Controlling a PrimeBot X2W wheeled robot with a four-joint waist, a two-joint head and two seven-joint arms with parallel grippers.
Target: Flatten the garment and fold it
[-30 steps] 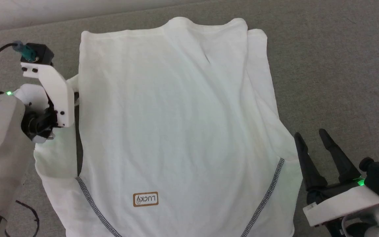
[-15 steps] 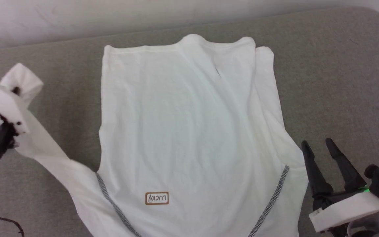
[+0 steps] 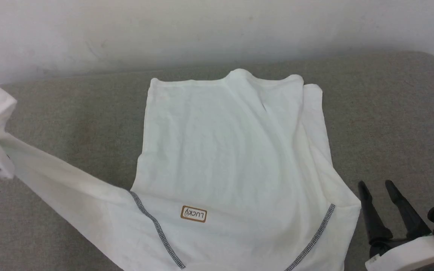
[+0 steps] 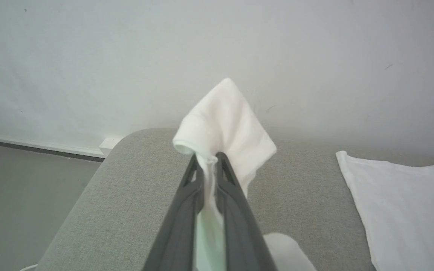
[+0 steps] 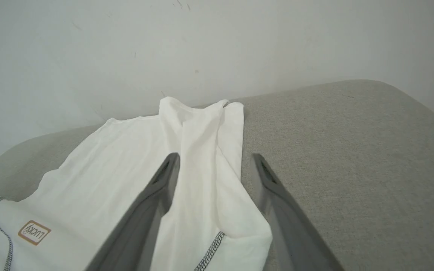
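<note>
Top: white long-sleeved top, body lying flat on grey upholstered surface, far edge near pale wall.
Sleeve: sleeve on robot's left pulled out diagonally from body, off toward left edge of head view.
L gripper: L gripper fingers pressed together on cuff; cloth pinched btwn them, cuff end sticking out past tips.
R gripper: R gripper fingers apart, nothing btwn them, just beside top's right edge.
Patch: brown-bordered "LUCKY" patch btwn two grey seam lines.
</note>
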